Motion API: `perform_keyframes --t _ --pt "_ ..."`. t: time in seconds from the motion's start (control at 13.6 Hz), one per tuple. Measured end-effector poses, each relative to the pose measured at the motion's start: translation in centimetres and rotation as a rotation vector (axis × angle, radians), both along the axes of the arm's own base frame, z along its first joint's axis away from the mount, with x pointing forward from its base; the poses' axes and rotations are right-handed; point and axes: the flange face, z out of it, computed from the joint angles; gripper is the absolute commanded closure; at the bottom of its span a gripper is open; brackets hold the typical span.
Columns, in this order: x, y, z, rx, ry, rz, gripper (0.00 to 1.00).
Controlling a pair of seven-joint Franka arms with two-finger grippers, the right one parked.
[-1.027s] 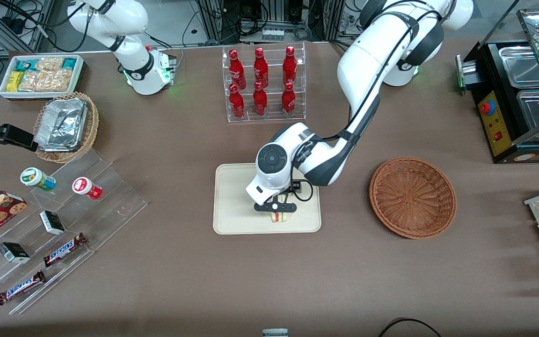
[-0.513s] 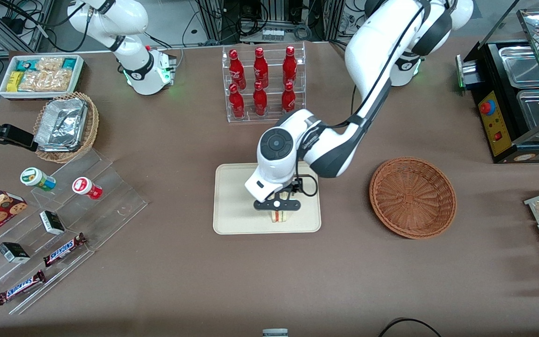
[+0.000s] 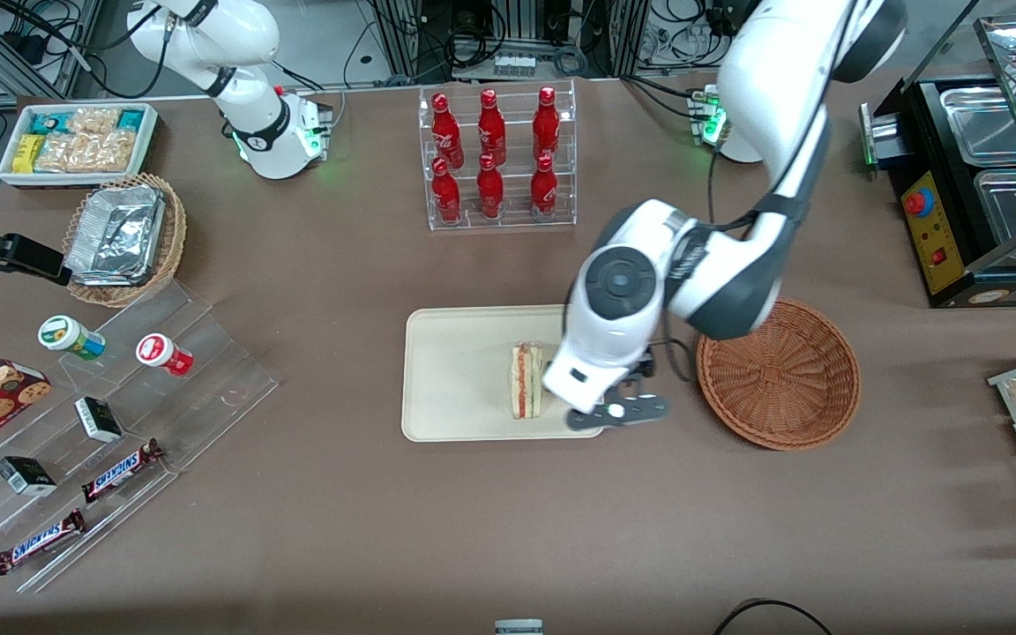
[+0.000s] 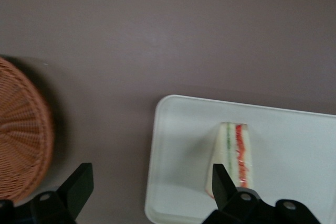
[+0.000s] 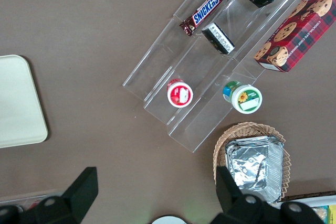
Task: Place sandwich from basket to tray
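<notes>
**Sandwich on the tray, claw released**

Your sandwich (image 3: 526, 381) lies on the cream tray (image 3: 455, 375), in the half nearer the working arm's end, striped cut edge up. Your claw (image 3: 618, 413) hangs spread and empty over the tray's corner at about 4 o'clock from the sandwich, not touching it. The wicker basket (image 3: 778, 372) sits on the table (image 3: 508, 520) at 3 o'clock, holding nothing.

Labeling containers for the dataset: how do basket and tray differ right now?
The basket is round, reddish-brown woven wicker and holds nothing; the tray is flat, cream, rectangular and holds the sandwich. The basket has sloping sides, the tray only a low rim. Both sit on the brown table. The gripper hangs open between them.
</notes>
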Motion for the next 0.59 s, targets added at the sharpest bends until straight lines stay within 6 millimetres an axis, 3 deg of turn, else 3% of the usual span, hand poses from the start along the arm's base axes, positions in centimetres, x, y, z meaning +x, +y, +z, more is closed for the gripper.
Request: perform_keyframes --t 0.37,0.59 --pt "1.3 8.1 5.0 -0.006 0.027 -0.017 0.00" --pt "0.0 13.9 9.0 -0.030 0.043 -0.048 0.00"
